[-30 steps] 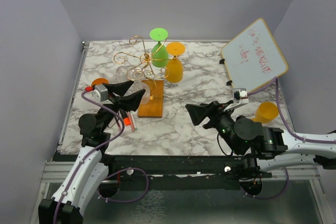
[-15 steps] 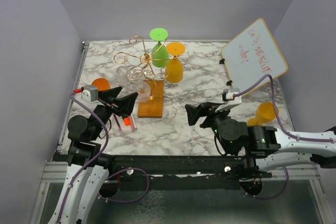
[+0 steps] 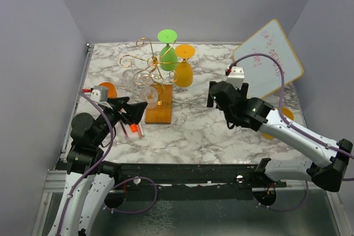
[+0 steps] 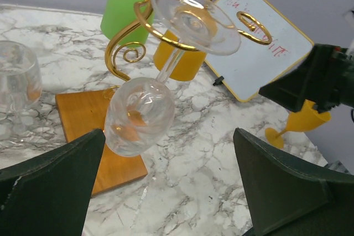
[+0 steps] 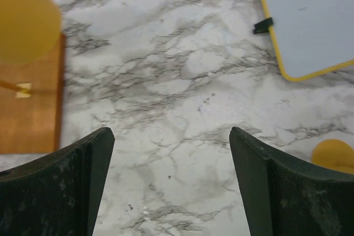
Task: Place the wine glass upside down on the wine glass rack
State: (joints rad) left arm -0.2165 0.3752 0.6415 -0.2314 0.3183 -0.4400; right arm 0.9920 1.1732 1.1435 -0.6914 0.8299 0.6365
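A clear wine glass (image 4: 139, 115) hangs upside down from a curled arm of the gold wine glass rack (image 4: 123, 48). Its foot (image 4: 193, 17) is caught in the wire and its bowl hangs over the rack's wooden base (image 4: 83, 115). From above, this glass (image 3: 149, 94) sits just beyond my left gripper (image 3: 138, 105). That left gripper (image 4: 168, 136) is open and empty, a little short of the bowl. My right gripper (image 3: 214, 95) is also open, right of the rack. The right gripper (image 5: 171, 131) has only marble between its fingers.
A green glass (image 3: 168, 54) and an orange glass (image 3: 184, 71) hang on the rack. A second clear glass (image 3: 130, 79) is at its left. A whiteboard (image 3: 269, 56) leans at the back right. A yellow glass (image 4: 301, 122) lies near it. Red markers (image 3: 134, 130) lie near the left arm.
My left gripper has opened wide and drawn back towards the near left, leaving the clear glass hanging on the rack. The right arm has swung down and away, towards the whiteboard.
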